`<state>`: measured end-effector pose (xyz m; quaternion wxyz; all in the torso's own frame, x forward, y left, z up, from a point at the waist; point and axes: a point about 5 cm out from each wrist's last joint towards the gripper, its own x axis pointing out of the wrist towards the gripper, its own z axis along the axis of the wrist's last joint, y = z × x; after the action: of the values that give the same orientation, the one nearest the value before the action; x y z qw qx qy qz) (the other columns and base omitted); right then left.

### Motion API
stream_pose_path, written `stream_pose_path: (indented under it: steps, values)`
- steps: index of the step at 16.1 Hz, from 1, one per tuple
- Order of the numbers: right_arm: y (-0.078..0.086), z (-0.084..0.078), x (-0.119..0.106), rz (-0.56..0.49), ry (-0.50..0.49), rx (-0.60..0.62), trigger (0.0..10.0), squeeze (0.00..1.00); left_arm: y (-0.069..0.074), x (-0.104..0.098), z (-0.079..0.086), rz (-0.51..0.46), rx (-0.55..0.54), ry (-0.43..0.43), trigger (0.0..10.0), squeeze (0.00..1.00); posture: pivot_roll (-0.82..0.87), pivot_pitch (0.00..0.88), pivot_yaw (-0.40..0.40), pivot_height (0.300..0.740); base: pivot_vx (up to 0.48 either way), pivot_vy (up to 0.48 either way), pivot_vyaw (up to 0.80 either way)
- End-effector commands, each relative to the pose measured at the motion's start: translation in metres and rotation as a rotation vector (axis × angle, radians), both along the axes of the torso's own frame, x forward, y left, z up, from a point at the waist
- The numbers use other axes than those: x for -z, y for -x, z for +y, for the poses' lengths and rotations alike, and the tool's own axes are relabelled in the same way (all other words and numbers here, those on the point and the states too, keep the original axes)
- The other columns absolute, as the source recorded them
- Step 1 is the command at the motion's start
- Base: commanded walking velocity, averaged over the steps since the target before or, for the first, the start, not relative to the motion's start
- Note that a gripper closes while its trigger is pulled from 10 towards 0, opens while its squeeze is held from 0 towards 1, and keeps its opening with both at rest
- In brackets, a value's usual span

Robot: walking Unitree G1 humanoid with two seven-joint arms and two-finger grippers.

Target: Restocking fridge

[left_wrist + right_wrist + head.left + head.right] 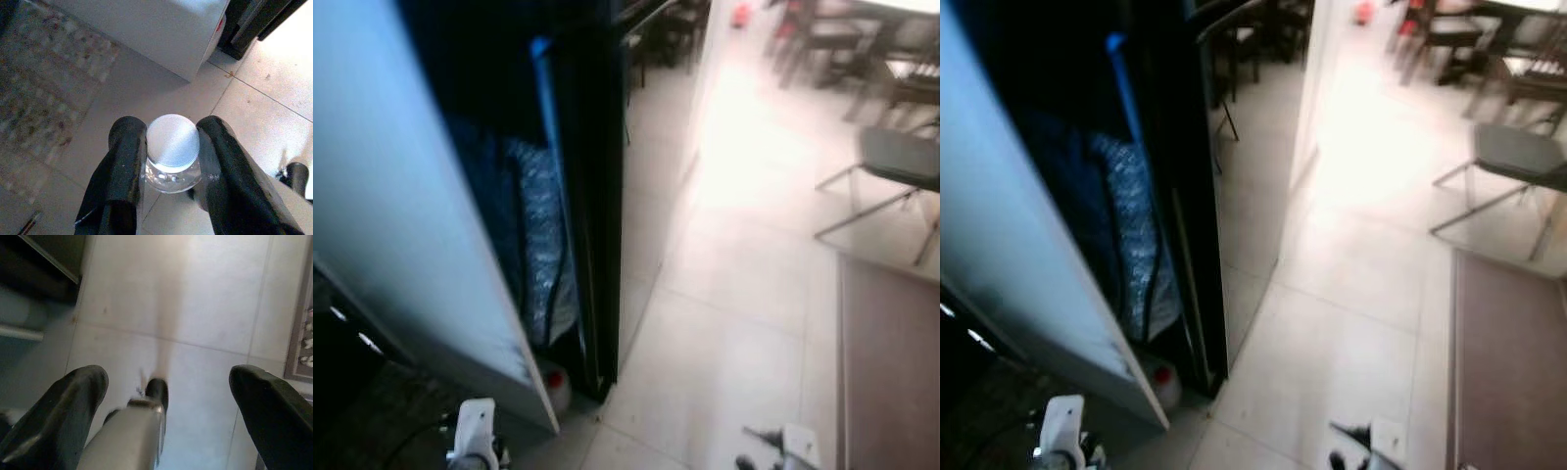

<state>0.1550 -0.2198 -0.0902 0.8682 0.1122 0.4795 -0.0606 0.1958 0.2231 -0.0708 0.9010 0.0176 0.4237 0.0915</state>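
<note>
The fridge (582,196) stands pale at the left, a dark gap beside it. A plastic-wrapped item stands in the gap. A bottle with a red cap (555,380) stands low by the fridge's bottom corner. In the left wrist view my left gripper (168,156) is shut on a clear bottle with a white ribbed cap (172,142), held above the floor. My left arm (475,436) shows at the bottom edge. In the right wrist view my right gripper (168,387) hangs open over bare tiles with nothing between its fingers.
Pale floor tiles (744,294) stretch ahead to the right. A chair with metal legs (891,176) and a dining table with chairs (842,39) stand at the back right. A brown rug (891,362) lies at the right. A patterned mat (44,83) lies before the fridge.
</note>
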Motion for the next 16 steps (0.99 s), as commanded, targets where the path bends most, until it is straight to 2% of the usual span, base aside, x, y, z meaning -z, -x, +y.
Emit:
stream_pose_path:
  steps: [1, 10, 13, 14, 16]
  values:
    - [0.0024, 0.0061, 0.0022, 0.003, -0.021, 0.015, 10.0, 0.0, 0.015, 0.0059, 0.0094, 0.059, -0.011, -0.024, 10.0, 0.0, 0.09, 0.035, 0.018, 0.74, 0.0, 0.259, 0.0]
    - [0.0004, 0.0051, 0.0007, -0.041, -0.014, 0.064, 10.0, 0.0, 0.0156, 0.0062, 0.0093, 0.062, -0.003, -0.026, 10.0, 0.0, 0.09, 0.037, 0.018, 0.74, 0.0, 0.255, 0.0]
    - [-0.0011, 0.0047, -0.0004, -0.059, 0.011, 0.04, 10.0, 0.0, 0.0158, 0.0061, 0.0101, 0.064, 0.003, -0.031, 10.0, 0.0, 0.09, 0.037, 0.025, 0.74, 0.0, 0.0, 0.0]
    - [-0.0029, 0.0031, -0.0018, -0.076, 0.043, 0.018, 10.0, 0.0, 0.0158, 0.0061, 0.01, 0.068, 0.015, -0.036, 10.0, 0.0, 0.09, 0.037, 0.025, 0.74, 0.0, 0.0, 0.0]
    - [-0.0055, -0.0018, -0.0052, -0.128, 0.125, 0.066, 10.0, 0.0, 0.0158, 0.0059, 0.0106, 0.064, 0.014, -0.038, 10.0, 0.0, 0.09, 0.03, 0.028, 0.74, 0.0, 0.0, 0.0]
